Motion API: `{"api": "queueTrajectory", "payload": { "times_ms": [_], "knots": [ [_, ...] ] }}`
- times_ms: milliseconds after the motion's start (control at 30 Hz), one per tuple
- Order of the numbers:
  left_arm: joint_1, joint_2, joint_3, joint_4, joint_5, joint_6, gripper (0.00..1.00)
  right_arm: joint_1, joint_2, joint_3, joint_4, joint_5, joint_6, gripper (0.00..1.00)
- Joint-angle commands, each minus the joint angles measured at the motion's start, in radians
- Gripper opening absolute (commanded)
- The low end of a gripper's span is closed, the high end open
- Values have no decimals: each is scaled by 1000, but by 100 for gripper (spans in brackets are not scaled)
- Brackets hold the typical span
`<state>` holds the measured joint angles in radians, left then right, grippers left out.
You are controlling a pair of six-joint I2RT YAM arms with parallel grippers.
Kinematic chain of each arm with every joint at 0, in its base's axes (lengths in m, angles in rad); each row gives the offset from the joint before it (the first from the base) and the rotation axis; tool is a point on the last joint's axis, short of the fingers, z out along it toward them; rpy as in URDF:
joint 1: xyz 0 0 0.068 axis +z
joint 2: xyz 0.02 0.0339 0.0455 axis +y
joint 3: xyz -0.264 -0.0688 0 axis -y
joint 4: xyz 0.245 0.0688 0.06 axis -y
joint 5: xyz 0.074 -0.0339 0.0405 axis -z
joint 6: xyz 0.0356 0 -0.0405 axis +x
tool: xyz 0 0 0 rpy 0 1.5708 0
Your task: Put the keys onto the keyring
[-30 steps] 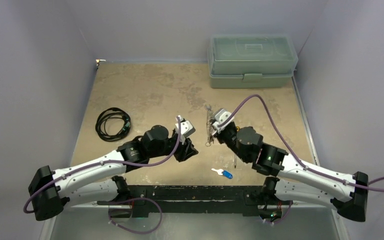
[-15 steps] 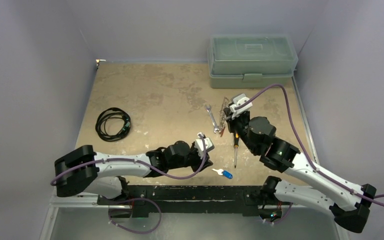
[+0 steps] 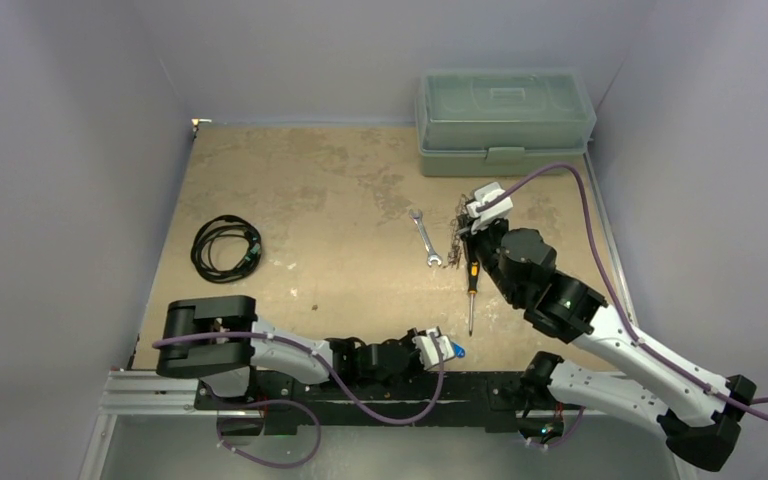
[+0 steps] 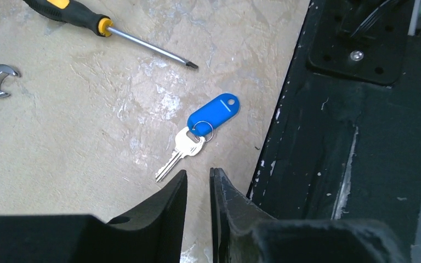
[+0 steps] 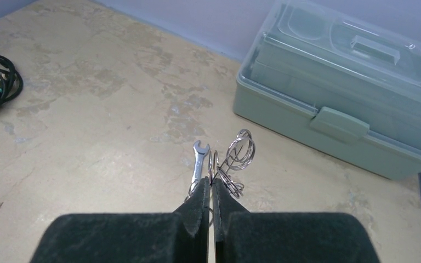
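One blue-tagged key [image 4: 189, 145] on table [image 4: 60, 137]

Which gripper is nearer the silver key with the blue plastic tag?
Left: left gripper sits just beside the blue-tagged key; right gripper is far beyond it, clamping the wire keyring.
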<state>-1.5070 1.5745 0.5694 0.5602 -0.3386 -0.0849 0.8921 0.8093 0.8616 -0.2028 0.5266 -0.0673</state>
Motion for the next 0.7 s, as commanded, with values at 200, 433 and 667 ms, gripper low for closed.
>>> {"api": "queueTrajectory", "payload": {
  "times_ms": [200,433,667],
  "knots": [
    [-9,129,59,178,23,41,20,-19,-10,65,13,-33,20,0],
    [-9,216,139,143,43,11,19,-23,-12,56,12,-42,23,0],
    [-9,281,184,106,20,3,14,-26,-16,53,8,-46,21,0]
  ]
}}
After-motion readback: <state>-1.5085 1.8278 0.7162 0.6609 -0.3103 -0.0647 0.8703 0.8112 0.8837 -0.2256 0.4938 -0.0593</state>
